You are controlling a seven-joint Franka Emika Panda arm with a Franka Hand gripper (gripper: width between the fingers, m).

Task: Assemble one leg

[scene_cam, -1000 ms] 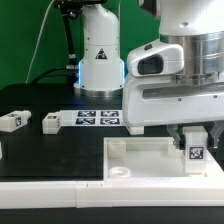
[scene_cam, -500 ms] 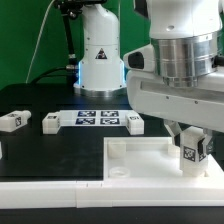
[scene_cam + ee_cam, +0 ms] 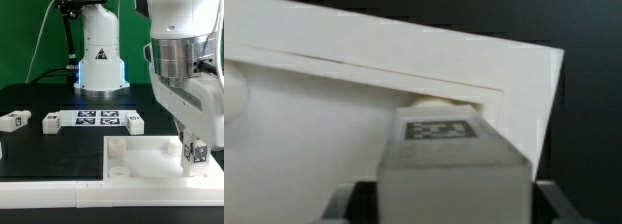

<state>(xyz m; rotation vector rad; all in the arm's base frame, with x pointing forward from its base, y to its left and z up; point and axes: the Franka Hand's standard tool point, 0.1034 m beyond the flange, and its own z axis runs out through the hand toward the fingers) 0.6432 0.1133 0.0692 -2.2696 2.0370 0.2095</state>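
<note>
My gripper (image 3: 196,148) is shut on a white leg (image 3: 196,156) with a marker tag on its face. It holds the leg upright over the near right corner of the large white tray-like piece (image 3: 140,155). In the wrist view the leg (image 3: 446,160) fills the space between my fingers (image 3: 349,200) and its far end sits at a corner socket (image 3: 441,103) of the tray-like piece (image 3: 331,120). Three more legs lie on the black table: one (image 3: 12,121) at the exterior view's left, one (image 3: 51,122) beside the marker board, one (image 3: 133,122) at the board's other end.
The marker board (image 3: 92,119) lies at the back of the table in front of the arm's white base (image 3: 99,55). A round socket (image 3: 118,170) shows at the tray-like piece's near left corner. The table's white front edge (image 3: 50,200) runs along the bottom.
My gripper has turned about its axis over the tray-like piece's right corner, with the leg in it. The leg has sunk slightly lower toward the corner. The other legs have not moved.
</note>
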